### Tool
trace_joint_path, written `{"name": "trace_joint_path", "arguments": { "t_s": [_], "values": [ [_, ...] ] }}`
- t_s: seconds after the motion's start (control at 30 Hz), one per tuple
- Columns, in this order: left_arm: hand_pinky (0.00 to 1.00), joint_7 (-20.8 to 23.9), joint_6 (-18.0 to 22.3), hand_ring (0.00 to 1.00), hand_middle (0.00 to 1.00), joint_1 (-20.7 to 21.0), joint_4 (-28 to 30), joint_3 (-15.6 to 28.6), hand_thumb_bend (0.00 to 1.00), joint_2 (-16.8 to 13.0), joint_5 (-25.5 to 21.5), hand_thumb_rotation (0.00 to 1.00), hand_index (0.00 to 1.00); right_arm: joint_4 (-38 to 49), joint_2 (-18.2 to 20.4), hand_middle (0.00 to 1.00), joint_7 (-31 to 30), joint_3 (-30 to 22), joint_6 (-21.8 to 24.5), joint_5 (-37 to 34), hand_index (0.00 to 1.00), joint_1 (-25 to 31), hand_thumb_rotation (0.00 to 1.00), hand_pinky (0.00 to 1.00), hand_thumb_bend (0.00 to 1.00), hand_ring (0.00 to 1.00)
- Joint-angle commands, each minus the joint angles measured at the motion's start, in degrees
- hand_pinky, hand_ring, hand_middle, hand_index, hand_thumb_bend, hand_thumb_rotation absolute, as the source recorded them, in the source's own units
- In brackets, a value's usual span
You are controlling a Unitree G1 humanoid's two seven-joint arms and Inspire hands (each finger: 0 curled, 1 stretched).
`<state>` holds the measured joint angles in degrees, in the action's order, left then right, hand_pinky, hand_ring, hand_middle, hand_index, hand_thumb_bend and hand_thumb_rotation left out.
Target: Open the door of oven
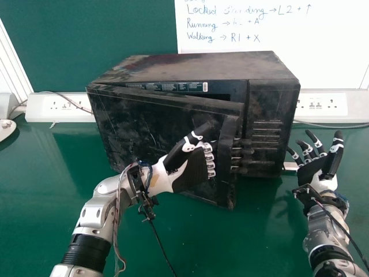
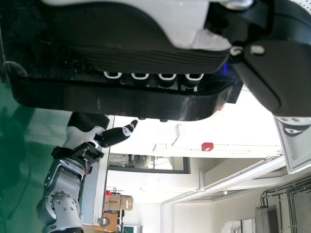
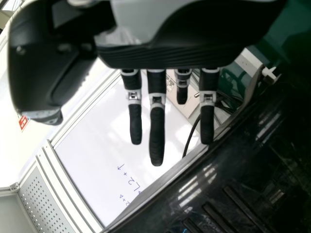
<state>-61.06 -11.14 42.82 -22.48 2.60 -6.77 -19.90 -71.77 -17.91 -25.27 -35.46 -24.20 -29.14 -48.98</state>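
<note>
Our left hand [image 1: 193,173] has its fingers nearly straight behind the handle [image 1: 226,187], so pulling off-angle could slip them free or drag the oven [image 1: 196,64] over the worktop [image 1: 271,231]. Its door [image 1: 144,133] stands ajar, contents undiscernible; our right hand [image 1: 312,171], fingers wide, waits beside it.

The fingers [image 1: 210,163] of the white-and-black left hand [image 1: 190,173] are partly hidden behind the tall black handle [image 1: 226,156]. Far right, the head view's top edge cuts off a white writing board [image 1: 311,52], one word blurred.
</note>
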Motion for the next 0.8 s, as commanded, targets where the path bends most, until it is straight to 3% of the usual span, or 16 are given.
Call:
{"name": "trace_joint_path", "arguments": {
  "t_s": [0.0,0.27,0.37,0.6,0.77],
  "values": [
    [0.19,-0.3,-0.3,0.26,0.37,-0.7,3.0,0.4,0.81,0.0,-3.1,0.87,0.66,0.0,1.1,1.00,-1.7,0.7,0.6,0.5,0.99,-1.0,0.76,0.84,1.00,0.96],
    [0.16,-0.2,-1.8,0.23,0.33,-3.4,6.9,1.2,0.82,-1.8,-6.2,0.83,0.66,0.1,1.1,1.00,-1.7,0.7,0.8,0.4,1.00,-1.1,0.76,0.86,1.00,0.97],
    [0.15,-0.5,-4.2,0.22,0.31,-4.0,8.5,1.0,0.84,-3.0,-7.2,0.81,0.64,0.1,1.0,1.00,-1.6,0.6,0.8,0.5,0.99,-1.2,0.76,0.86,1.00,0.96],
    [0.15,-3.3,-5.3,0.22,0.32,-6.3,11.0,0.5,0.86,-5.0,-9.1,0.80,0.64,0.0,1.1,1.00,-1.6,0.5,0.9,0.7,1.00,-1.4,0.76,0.86,1.00,0.95],
    [0.13,-3.2,-9.0,0.18,0.29,-9.1,19.2,-0.3,0.86,-6.6,-11.2,0.83,0.63,-0.1,1.0,1.00,-1.1,0.8,0.6,1.2,1.00,-1.4,0.77,0.86,1.00,0.95]
  ]
}}
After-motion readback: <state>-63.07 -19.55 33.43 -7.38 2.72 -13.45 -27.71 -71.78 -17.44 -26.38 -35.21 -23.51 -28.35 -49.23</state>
